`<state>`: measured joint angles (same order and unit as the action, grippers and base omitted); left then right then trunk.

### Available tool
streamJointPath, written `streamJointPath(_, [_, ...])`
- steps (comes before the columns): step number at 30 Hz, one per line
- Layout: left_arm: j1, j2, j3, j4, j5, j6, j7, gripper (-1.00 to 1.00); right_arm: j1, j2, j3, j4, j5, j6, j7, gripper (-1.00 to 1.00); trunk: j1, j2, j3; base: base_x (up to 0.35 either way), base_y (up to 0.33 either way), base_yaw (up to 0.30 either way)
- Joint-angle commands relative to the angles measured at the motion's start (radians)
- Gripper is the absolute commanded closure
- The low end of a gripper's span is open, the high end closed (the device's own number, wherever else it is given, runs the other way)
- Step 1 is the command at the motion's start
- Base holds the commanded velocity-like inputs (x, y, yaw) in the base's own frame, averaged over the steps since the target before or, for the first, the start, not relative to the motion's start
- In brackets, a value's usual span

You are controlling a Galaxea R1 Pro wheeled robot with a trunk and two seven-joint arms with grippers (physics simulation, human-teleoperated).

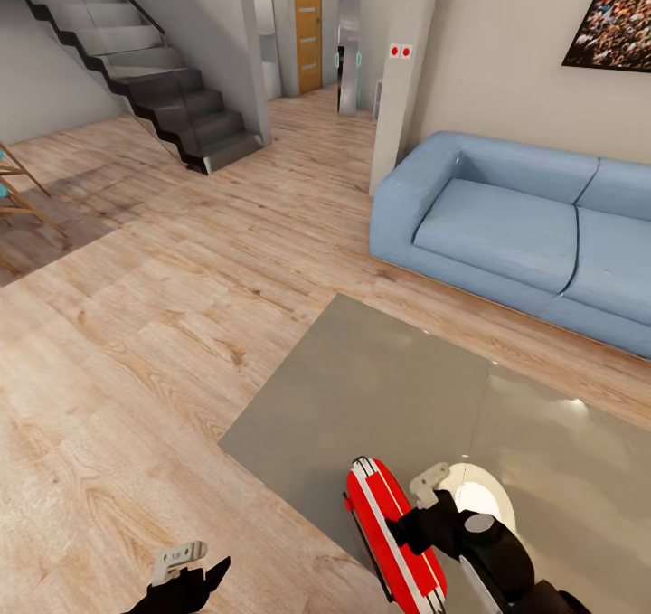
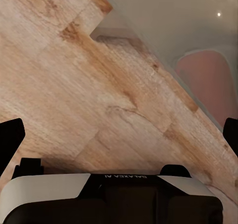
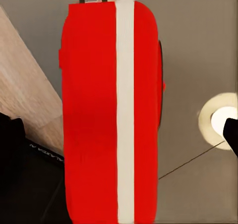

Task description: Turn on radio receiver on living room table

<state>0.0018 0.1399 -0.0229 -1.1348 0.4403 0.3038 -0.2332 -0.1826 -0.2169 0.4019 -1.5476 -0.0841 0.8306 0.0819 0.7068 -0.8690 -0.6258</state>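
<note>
Red radio receiver (image 1: 395, 531) near worktop (image 1: 362, 388) edge, right pincer (image 1: 418, 516) spread beside it, left pincer (image 1: 194, 571) apart: could topple if nudged.

blue sofa (image 1: 506, 225) by wall; dark staircase (image 1: 154, 80); orange door (image 1: 307, 26); framed crowd picture (image 1: 615, 13)

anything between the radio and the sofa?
Head view: nothing stands between them. From the radio receiver the bare glossy top of the table runs to its far edge, then a strip of wood floor, then the blue sofa.
</note>
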Motion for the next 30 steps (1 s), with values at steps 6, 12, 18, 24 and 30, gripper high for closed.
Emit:
streamJointPath(6, [0.0, 0.0, 0.0, 0.0, 0.0, 0.0, 0.0, -1.0, -0.031, 0.035, 0.0, 0.023, 0.002, 0.057, -0.002, -1.0, 0.0, 0.0, 0.0, 0.0, 0.0, 0.0])
streamJointPath(12, [0.0, 0.0, 0.0, 0.0, 0.0, 0.0, 0.0, -1.0, -0.089, 0.066, 0.001, 0.117, 0.003, 0.081, 0.0, -1.0, 0.0, 0.0, 0.0, 0.0, 0.0, 0.0])
streamJointPath(18, [0.0, 0.0, 0.0, 0.0, 0.0, 0.0, 0.0, -1.0, -0.096, 0.074, 0.001, 0.13, 0.003, 0.092, 0.001, -1.0, 0.0, 0.0, 0.0, 0.0, 0.0, 0.0])
streamJointPath(24, [0.0, 0.0, 0.0, 0.0, 0.0, -0.001, 0.0, -1.0, -0.109, 0.074, 0.001, 0.144, 0.001, 0.121, -0.001, -1.0, 0.0, 0.0, 0.0, 0.0, 0.0, 0.0])
streamJointPath(30, [0.0, 0.0, 0.0, 0.0, 0.0, 0.0, 0.0, -1.0, -0.15, 0.102, 0.002, 0.273, 0.0, 0.12, 0.0, -1.0, 0.0, 0.0, 0.0, 0.0, 0.0, 0.0])
